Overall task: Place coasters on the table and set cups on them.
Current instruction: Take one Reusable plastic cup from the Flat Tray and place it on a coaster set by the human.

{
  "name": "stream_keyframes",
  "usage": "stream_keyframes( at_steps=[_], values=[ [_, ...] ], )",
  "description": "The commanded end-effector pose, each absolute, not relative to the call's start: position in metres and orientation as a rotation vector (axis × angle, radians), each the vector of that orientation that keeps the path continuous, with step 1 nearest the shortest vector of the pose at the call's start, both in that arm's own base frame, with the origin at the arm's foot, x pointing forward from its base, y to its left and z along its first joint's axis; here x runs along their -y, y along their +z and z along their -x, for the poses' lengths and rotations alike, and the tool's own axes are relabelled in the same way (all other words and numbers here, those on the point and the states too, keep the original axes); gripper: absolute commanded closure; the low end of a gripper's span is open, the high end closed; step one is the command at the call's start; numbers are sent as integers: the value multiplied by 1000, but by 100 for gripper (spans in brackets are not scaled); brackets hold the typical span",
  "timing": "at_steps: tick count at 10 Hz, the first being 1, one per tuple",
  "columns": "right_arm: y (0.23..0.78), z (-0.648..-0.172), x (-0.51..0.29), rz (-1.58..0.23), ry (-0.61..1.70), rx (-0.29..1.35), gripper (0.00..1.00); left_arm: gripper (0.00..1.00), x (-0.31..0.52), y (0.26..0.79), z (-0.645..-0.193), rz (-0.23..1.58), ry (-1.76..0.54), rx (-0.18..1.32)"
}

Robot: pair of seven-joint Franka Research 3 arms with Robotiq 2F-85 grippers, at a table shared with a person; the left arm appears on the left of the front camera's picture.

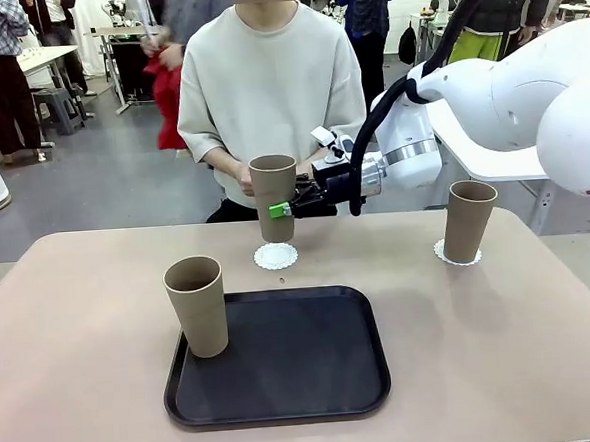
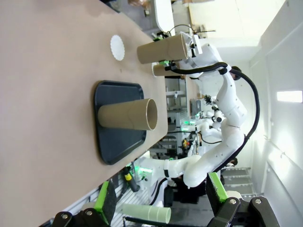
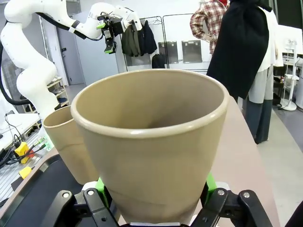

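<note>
My right gripper [image 1: 286,209] is shut on a tan cup [image 1: 273,195], upright and a little above a white lacy coaster [image 1: 275,256] on the beige table [image 1: 81,324]. In the right wrist view this cup [image 3: 151,142] sits between the green pads [image 3: 101,185]. A second cup [image 1: 468,219] stands on a coaster [image 1: 443,255] at the right. A third cup [image 1: 197,305] stands on the black tray [image 1: 294,361]. My left gripper [image 2: 161,196] is open and holds nothing, well away from the tray cup [image 2: 127,115], the bare coaster [image 2: 117,47] and the held cup [image 2: 163,48].
A person [image 1: 272,82] sits at the far side, hands just behind the held cup. The tray occupies the near middle of the table. A glossy white table [image 1: 491,154] stands behind at the right. My left arm [image 3: 28,61] rises high to the left of the tray.
</note>
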State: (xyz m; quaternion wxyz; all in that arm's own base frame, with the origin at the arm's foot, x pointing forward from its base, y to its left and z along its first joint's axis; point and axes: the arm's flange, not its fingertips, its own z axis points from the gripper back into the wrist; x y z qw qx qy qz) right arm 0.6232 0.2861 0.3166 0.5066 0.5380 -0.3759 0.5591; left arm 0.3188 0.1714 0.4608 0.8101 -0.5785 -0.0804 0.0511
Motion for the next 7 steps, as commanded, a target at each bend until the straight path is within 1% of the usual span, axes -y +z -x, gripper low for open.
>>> stream_keyframes(
  at_steps=[1,4,7],
  values=[
    [310,-626,-284,-1289,1357,919,16,0,-172,463,-318,1248,103,183],
    [294,-630,-288,-1310,1392,971,16,0,-172,463,-318,1248,103,183],
    [281,-636,-295,-1342,1397,952,16,0,-172,463,-318,1248,103,183]
  ],
)
